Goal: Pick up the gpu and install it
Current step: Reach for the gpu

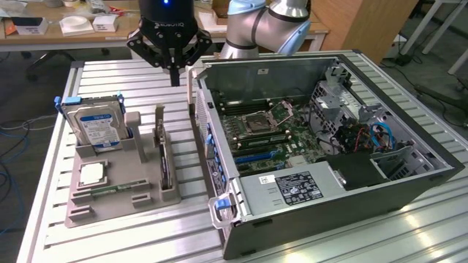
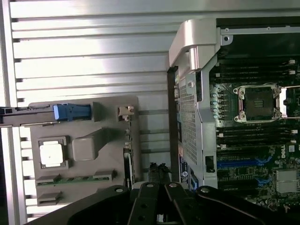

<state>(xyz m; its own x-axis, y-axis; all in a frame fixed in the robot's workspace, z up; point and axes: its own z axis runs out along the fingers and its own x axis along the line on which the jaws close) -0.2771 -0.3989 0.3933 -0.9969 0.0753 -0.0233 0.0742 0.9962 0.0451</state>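
A: Where is the gpu (image 1: 162, 156)?

B: It stands upright on its edge in the grey rack (image 1: 102, 211) on the table (image 1: 124, 76), not yet lifted. On the exterior view's clock face it sits at 6 o'clock from the pincer (image 1: 174, 81). The hard drive (image 1: 95, 125) is at 10 o'clock from the card and the open case (image 1: 380, 192) at 3 o'clock.

A: And the pincer?

B: Its fingers are pressed together with nothing between them. It hangs in the air over the table near a corner of the case, touching nothing and apart from the card.

A: So the step in hand is the reach for the pickup, I'd judge. How to do it well?

B: The fingers should spread before they go down, or the tips would strike the card's top edge. I'd centre them over that edge, one finger on each face, since the card is thin and sits in a narrow slot. Grip bare board rather than the fan block. Pull straight up along the slot, because a tilt could jam the card or drag the rack. Mind the case wall too, just beside the rack.
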